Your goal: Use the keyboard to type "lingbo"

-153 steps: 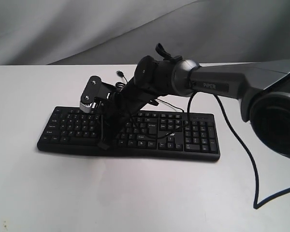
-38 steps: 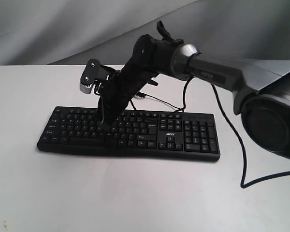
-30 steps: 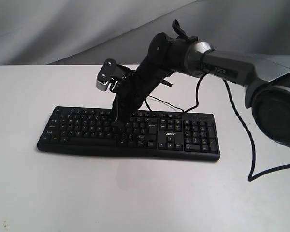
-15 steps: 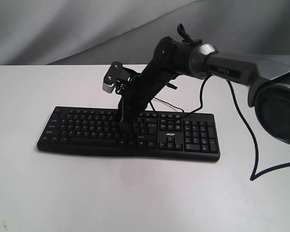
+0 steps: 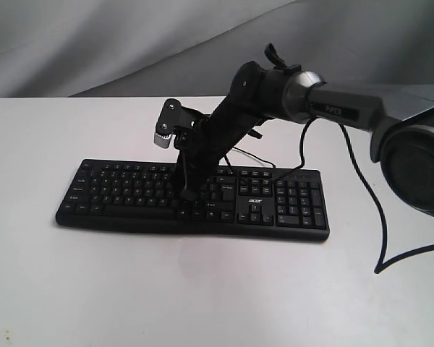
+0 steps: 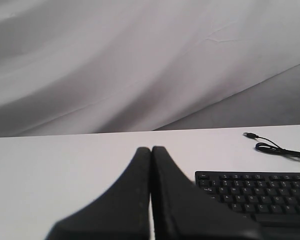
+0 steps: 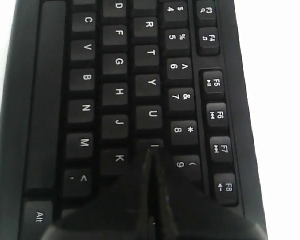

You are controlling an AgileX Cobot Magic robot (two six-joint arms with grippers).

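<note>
The long black keyboard (image 5: 116,191) lies flat on the white table, with its "acer" logo right of the middle. My right arm reaches across from the right. Its gripper (image 5: 188,194) is shut and points down at the letter keys. In the right wrist view the closed tip (image 7: 151,151) rests at the I key (image 7: 155,145), between K and 9. My left gripper (image 6: 151,149) is shut with nothing in it, over bare table off the keyboard's (image 6: 255,192) Esc end. It does not show in the exterior view.
The keyboard's thin USB cable (image 5: 253,155) loops loose behind it, and its plug (image 6: 250,135) lies on the table. A thicker black arm cable (image 5: 376,217) hangs down to the table at the right. A grey cloth backdrop (image 5: 94,43) stands behind the table's far edge.
Over the last second the right gripper has slid right along the letter rows and lowered onto the I key. It was nearer the keyboard's front edge five seconds ago.
</note>
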